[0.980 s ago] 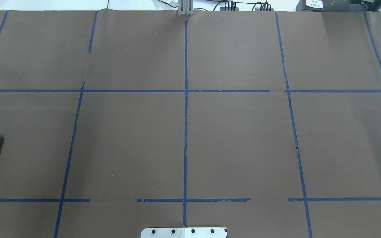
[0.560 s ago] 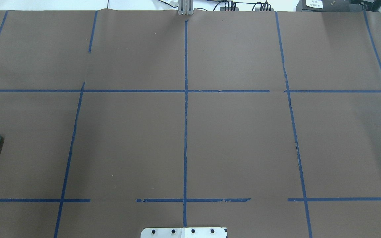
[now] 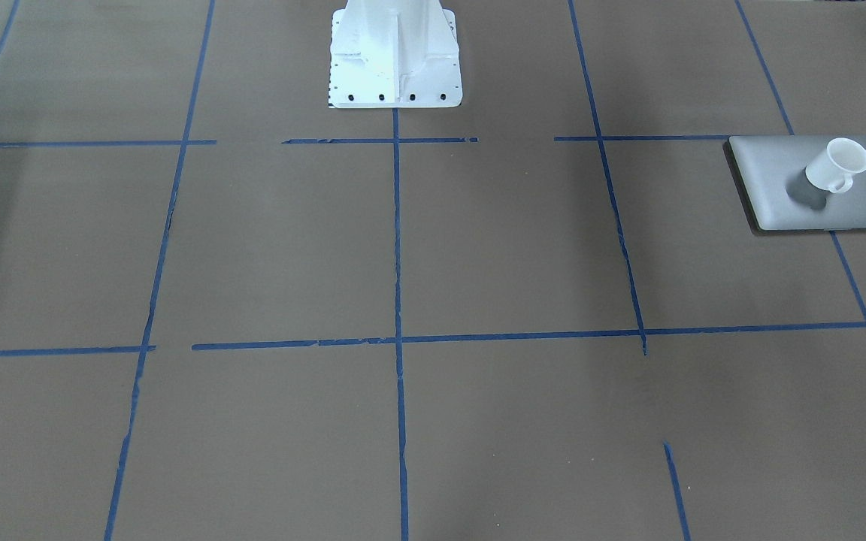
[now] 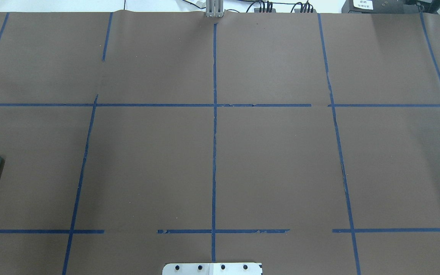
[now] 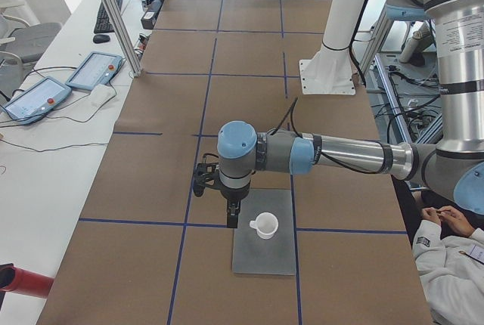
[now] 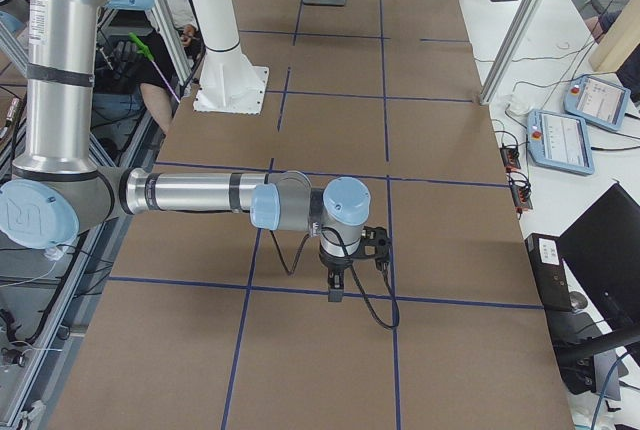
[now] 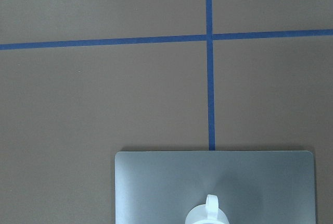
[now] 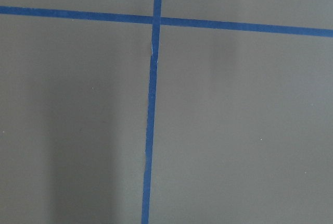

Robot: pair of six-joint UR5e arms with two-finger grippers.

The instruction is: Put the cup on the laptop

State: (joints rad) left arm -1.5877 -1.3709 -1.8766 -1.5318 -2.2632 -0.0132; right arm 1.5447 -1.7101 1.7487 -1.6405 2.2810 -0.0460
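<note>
On the laptop: the cup stands upright on the grey lid of the laptop, near the lid's middle, with nothing gripping it.
Cup's handle: in my left wrist view it points toward the laptop edge where a blue tape line runs up to the laptop.
My left gripper: it hangs high above the cup, above the laptop's side edge, and is apart from the cup. It shows only in the side view, so I cannot tell whether its fingers are spread or together.
My right gripper: it hangs over bare table, well apart from the laptop at the far end. It also shows only from the side, so I cannot tell its state.
Robot base: the white pedestal stands well apart from the laptop, on the robot's side of the table.
Just changed: nothing that I can make out. In the overhead view the laptop's corner lies in the same spot as a second ago, and no arm has crossed that view.
What that means: I judge the placing done, since the cup rests on the laptop by itself. What remains is to draw my left arm clear of the laptop without brushing the cup.
</note>
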